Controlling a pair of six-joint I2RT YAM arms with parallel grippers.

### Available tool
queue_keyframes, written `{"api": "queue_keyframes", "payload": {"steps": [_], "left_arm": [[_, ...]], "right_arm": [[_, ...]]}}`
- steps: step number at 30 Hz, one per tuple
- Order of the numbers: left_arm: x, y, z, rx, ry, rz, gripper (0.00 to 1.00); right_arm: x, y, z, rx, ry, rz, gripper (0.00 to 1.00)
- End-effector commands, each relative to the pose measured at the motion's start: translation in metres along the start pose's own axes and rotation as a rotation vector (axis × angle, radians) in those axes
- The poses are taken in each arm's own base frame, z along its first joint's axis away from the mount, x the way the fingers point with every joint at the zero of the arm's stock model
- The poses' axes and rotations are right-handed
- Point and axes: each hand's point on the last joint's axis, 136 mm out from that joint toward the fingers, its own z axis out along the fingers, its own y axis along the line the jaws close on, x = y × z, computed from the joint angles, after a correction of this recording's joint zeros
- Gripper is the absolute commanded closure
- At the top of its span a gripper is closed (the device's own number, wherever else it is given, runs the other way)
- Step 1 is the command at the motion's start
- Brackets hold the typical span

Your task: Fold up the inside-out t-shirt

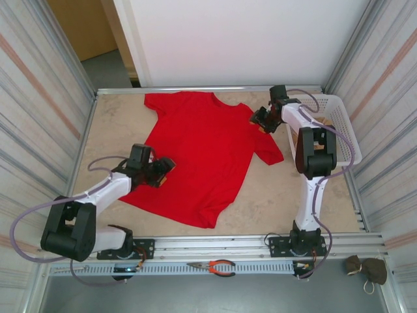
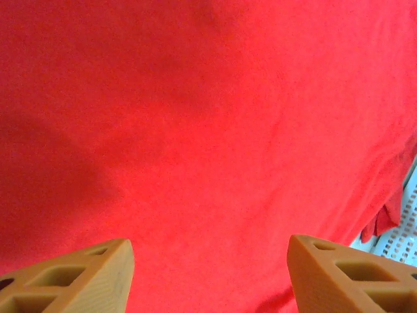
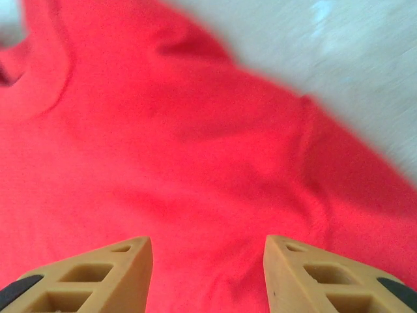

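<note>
1. There is one bright red short-sleeved cotton t-shirt. It lies spread out flat in the middle of the pale beige table. Its top is by the far edge and its bottom hem points to the near edge. It lies a bit slanted.
2. One sleeve sticks out toward the right edge.
3. There are two robot arms, one at each near corner.
4. The left gripper is over the left side of the shirt, low down near the hem. In the left wrist view its two tan fingers are spread wide apart, with red cloth right under them.
5. The right gripper is over the shirt's right shoulder, near the far right corner. In the right wrist view its two tan fingers are spread apart too, just above the cloth. I cannot tell if they touch it.
6. There is one white plastic basket with holes in the far right corner, just beside the right arm.
7. There is one pair of pliers with orange handles on the metal rail at the near edge.
8. One small brown cloth lump lies past the near right corner.
</note>
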Motion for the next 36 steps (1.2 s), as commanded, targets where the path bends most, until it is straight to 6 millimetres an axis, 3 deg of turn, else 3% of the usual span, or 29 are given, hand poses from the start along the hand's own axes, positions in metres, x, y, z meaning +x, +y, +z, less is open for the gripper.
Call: {"api": "queue_keyframes", "payload": {"steps": [1, 5, 9, 12, 16, 21, 25, 30, 36], "left_arm": [[-0.021, -0.02, -0.009, -0.012, -0.077, 0.057, 0.33], [-0.051, -0.038, 0.0, -0.032, -0.074, 0.15, 0.33], [-0.078, -0.051, 0.021, -0.019, -0.039, 0.221, 0.32], [-0.092, -0.054, 0.042, -0.021, 0.015, 0.236, 0.33], [-0.102, -0.051, 0.061, -0.04, 0.045, 0.246, 0.34], [-0.106, -0.03, 0.076, -0.079, 0.072, 0.19, 0.34], [-0.107, 0.002, 0.081, -0.102, 0.078, 0.091, 0.35], [-0.099, 0.031, 0.077, -0.126, 0.085, 0.035, 0.35], [-0.072, 0.055, 0.057, -0.151, 0.042, -0.072, 0.38]], "right_arm": [[0.045, 0.049, -0.034, -0.086, 0.022, -0.163, 0.53], [0.107, 0.057, -0.025, -0.068, 0.059, -0.239, 0.52], [0.16, 0.054, -0.008, -0.022, 0.092, -0.285, 0.53], [0.189, 0.047, 0.007, -0.003, 0.128, -0.283, 0.53], [0.208, 0.03, 0.023, 0.039, 0.169, -0.268, 0.54], [0.203, -0.007, 0.03, 0.125, 0.19, -0.242, 0.55], [0.184, -0.037, 0.027, 0.178, 0.195, -0.208, 0.55], [0.16, -0.062, 0.025, 0.237, 0.203, -0.185, 0.56], [0.128, -0.081, 0.022, 0.314, 0.189, -0.178, 0.57]]}}
